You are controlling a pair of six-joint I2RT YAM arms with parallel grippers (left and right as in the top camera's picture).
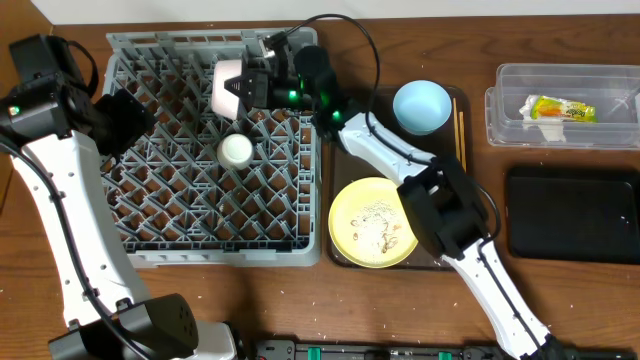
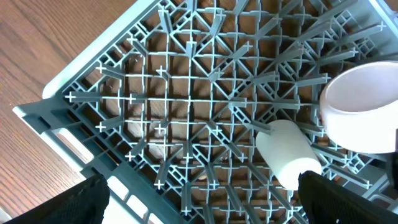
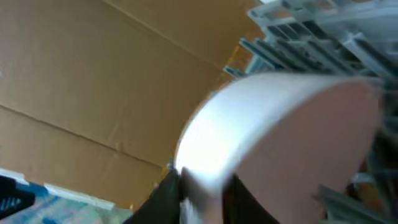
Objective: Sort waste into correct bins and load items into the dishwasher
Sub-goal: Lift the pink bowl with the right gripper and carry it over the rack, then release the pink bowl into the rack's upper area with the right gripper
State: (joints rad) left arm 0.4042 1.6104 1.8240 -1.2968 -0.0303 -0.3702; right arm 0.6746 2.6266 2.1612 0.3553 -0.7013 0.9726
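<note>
The grey dish rack stands at the left. My right gripper is shut on the rim of a white bowl and holds it tilted on its side over the rack's back part; the bowl fills the right wrist view, pinched between the fingers. A small white cup lies in the rack, also in the left wrist view below the bowl. My left gripper hovers open and empty over the rack's left side. A light blue bowl, chopsticks and a yellow plate with crumbs sit on the brown tray.
A clear tub at the back right holds the yellow-green snack packet. The black tray bin lies in front of it. The brown serving tray is right of the rack. Cables run above the rack's back right corner.
</note>
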